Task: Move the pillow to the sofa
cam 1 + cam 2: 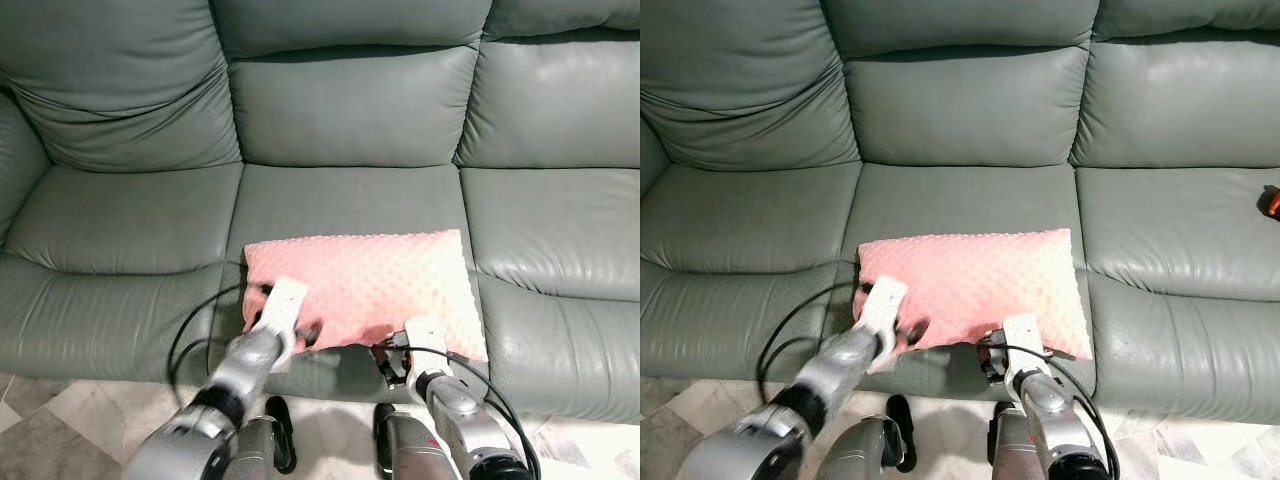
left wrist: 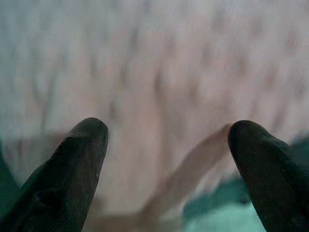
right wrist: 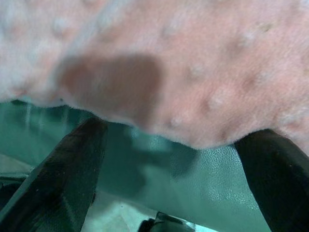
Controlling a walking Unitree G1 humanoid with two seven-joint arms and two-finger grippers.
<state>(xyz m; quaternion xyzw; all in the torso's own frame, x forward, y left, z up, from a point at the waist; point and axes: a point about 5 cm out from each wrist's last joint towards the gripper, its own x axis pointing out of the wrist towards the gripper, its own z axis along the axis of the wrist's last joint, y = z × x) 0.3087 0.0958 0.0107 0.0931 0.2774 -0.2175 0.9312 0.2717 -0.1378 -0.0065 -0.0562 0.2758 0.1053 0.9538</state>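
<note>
I see the pink pillow [image 1: 370,285] lying on the sofa [image 1: 120,230] middle seat's front edge, my left gripper [image 2: 164,145] and right gripper [image 3: 169,159] both spread wide at its 6 o'clock hem, and I judge it light, soft and squashy, best pinched by its corners.

Even soft light, wrist cams blurry (close-up)

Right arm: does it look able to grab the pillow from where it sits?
Probably yes. The right claw is open at the near edge of the pillow on the sofa, with nothing between them.
</note>
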